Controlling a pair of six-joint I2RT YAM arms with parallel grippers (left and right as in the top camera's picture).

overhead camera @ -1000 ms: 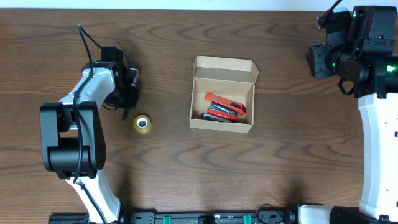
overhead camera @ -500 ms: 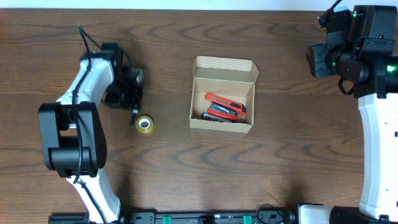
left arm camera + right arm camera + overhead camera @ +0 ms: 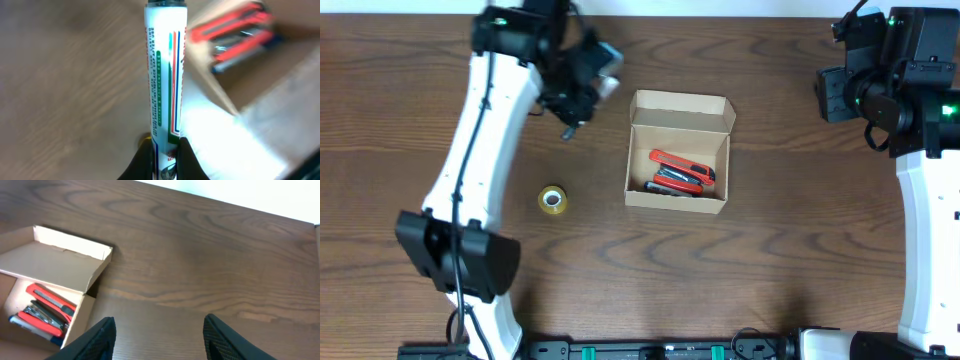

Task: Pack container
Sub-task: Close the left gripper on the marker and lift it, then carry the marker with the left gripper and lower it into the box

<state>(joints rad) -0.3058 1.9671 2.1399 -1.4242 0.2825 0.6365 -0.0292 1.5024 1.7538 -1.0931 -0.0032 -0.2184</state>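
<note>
Container [image 3: 676, 201], where is it from your left claw [image 3: 164, 162]?

It sits open in the middle of the counter [image 3: 790, 270], just to that claw's right. Your left arm is much nearer.

What does the claw hold?

It pinches a white marker [image 3: 165, 75] that points straight out. Only the wrist view shows that. Overhead shows a red cutter [image 3: 680, 163] inside. Your right claw [image 3: 161, 332] gapes, holding nothing.

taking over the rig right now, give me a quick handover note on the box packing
Left gripper: shut on a white marker, just left of the container.
Right gripper: open, empty, off to the right.
Container: open on the table, red tools already inside.
Left to do: put the marker in, then probably the yellow tape roll on the table, and close the flap.
</note>
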